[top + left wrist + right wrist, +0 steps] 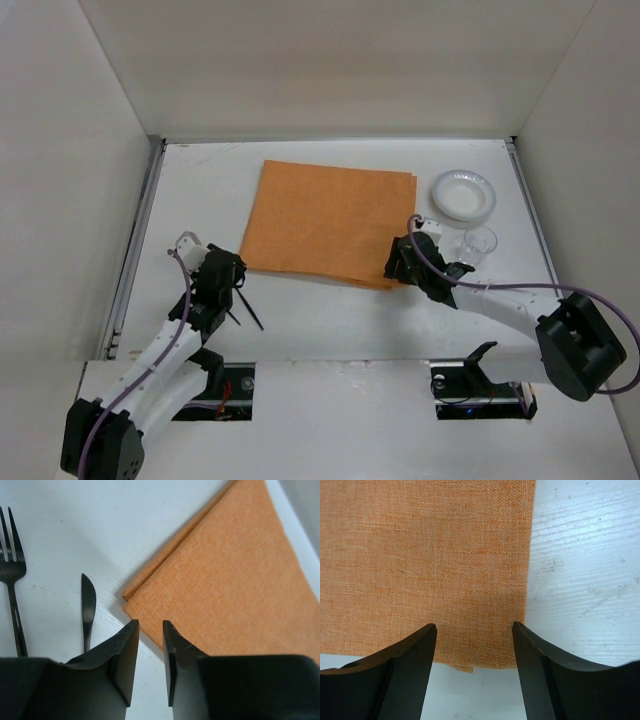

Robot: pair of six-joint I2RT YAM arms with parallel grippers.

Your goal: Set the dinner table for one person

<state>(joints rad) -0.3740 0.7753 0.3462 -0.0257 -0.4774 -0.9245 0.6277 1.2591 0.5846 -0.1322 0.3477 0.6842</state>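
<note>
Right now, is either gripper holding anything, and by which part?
Nothing is held. The left gripper and right gripper stand open at near corners of the orange placemat.

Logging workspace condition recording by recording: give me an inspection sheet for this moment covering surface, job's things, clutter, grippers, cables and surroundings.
Surface: matte white dinner table, faint scuffs.
Job's things: orange placemat lying flat mid-table; white plate and clear glass to its right, off the mat; black fork and knife on the table to its left.
Clutter: nothing seen.
Grippers: left gripper narrowly open, empty, at the placemat's near-left corner; right gripper wide open, empty, over its near-right corner.
Cables: a purple cable runs along each arm.
Surroundings: white walls; grey rails along the side edges.
</note>
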